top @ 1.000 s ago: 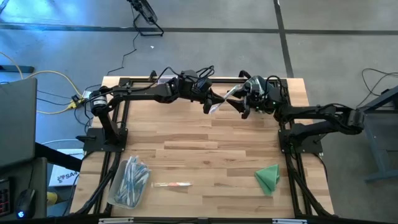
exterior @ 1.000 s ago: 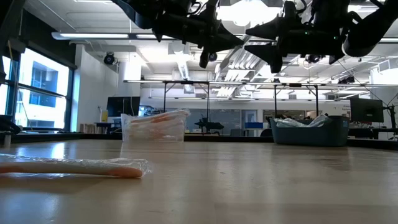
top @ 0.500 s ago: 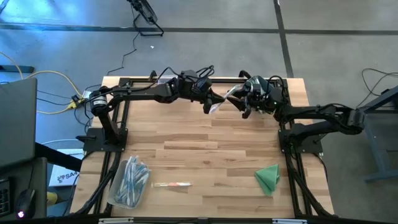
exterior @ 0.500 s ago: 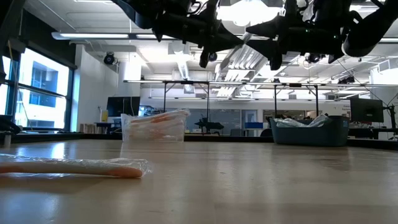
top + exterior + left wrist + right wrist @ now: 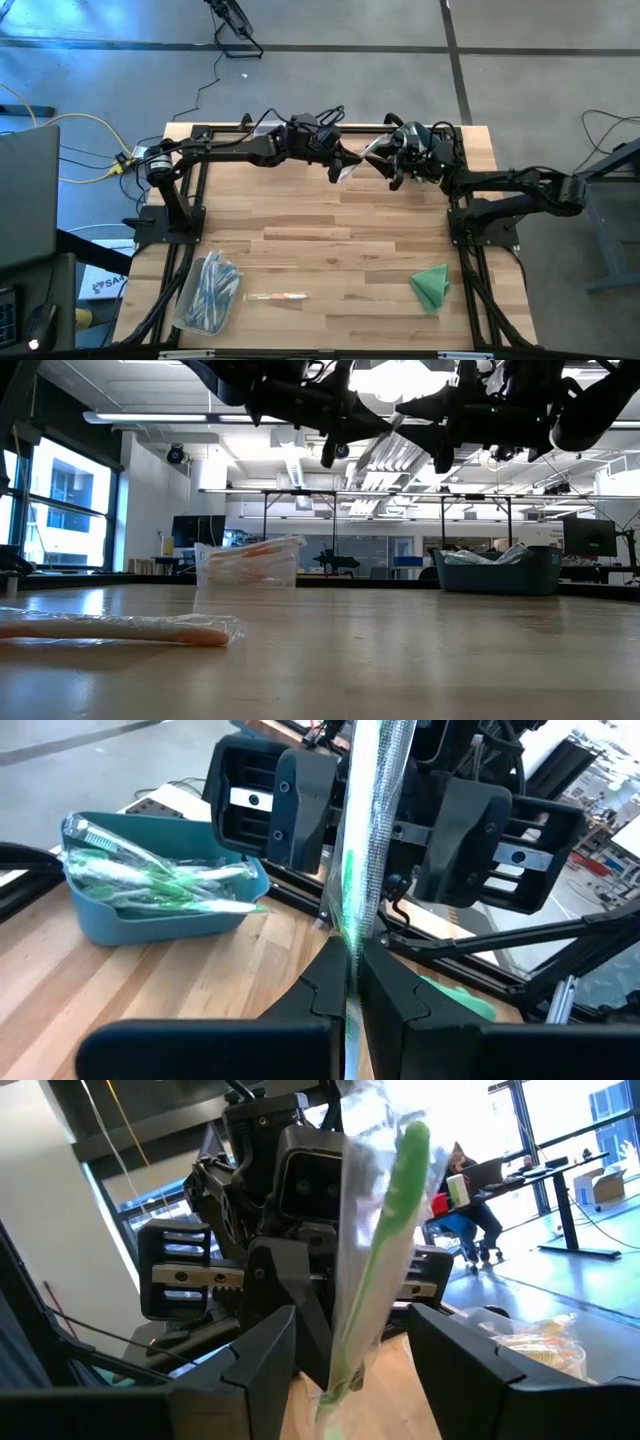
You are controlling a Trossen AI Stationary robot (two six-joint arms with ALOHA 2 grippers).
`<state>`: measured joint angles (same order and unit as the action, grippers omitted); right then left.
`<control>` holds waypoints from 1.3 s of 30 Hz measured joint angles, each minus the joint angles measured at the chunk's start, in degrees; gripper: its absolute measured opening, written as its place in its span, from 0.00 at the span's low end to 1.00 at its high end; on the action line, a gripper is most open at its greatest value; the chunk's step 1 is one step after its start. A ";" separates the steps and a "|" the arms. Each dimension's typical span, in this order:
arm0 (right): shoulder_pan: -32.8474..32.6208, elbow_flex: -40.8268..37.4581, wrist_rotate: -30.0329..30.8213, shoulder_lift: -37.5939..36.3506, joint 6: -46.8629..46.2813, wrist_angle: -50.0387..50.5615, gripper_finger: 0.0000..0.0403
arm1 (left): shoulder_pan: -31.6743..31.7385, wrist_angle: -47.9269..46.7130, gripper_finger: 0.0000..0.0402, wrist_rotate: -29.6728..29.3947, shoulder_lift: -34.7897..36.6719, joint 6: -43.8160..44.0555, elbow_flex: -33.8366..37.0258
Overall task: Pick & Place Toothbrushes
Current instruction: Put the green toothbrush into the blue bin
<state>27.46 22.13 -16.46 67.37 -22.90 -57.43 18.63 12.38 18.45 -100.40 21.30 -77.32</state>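
Note:
A green toothbrush in a clear wrapper (image 5: 357, 160) hangs high over the table's far middle, between my two grippers. My left gripper (image 5: 338, 163) comes from the left and is shut on it. My right gripper (image 5: 388, 165) faces it from the right, open. Its fingers (image 5: 262, 1360) stand on either side of the wrapped toothbrush (image 5: 375, 1250), with a gap showing in the right wrist view. A blue bin (image 5: 150, 885) of green toothbrushes stands on the table beyond. My left gripper pinches the wrapper near its middle between its two fingers (image 5: 325, 985). The fingers come roughly level from the table's left. The wrapped toothbrush sticks out past the fingertips toward my right gripper, lifted clear of the table.
A clear pack of bluish toothbrushes (image 5: 207, 290) and a single wrapped orange one (image 5: 276, 297) lie near the front left. A folded green cloth (image 5: 431, 286) lies at the front right. A clear bin of orange toothbrushes (image 5: 250, 563) stands at the far side.
My right gripper's fingers have drawn closer together around the wrapped toothbrush and stay apart. Both arms and the toothbrush have kept their place.

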 joint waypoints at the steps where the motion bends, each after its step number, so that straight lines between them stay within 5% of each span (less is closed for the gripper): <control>1: 0.00 0.00 0.05 -0.01 0.00 -0.02 0.46 | -0.03 0.27 0.02 -0.02 0.00 0.00 0.00; 12: -0.09 0.00 1.12 -0.02 -2.08 0.15 0.46 | -3.50 0.79 0.02 -6.88 0.00 -1.82 0.00; 22: -0.09 0.00 1.24 -0.02 -2.44 0.13 0.44 | -3.30 1.03 0.02 -6.99 0.00 -2.99 0.02; 39: -0.15 0.00 0.92 -0.09 -2.58 -0.11 0.05 | -3.23 0.24 0.02 -7.15 0.00 -3.08 0.02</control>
<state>27.31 22.13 -15.54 67.29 -25.48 -57.54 15.40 12.62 11.31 -100.40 18.22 -77.30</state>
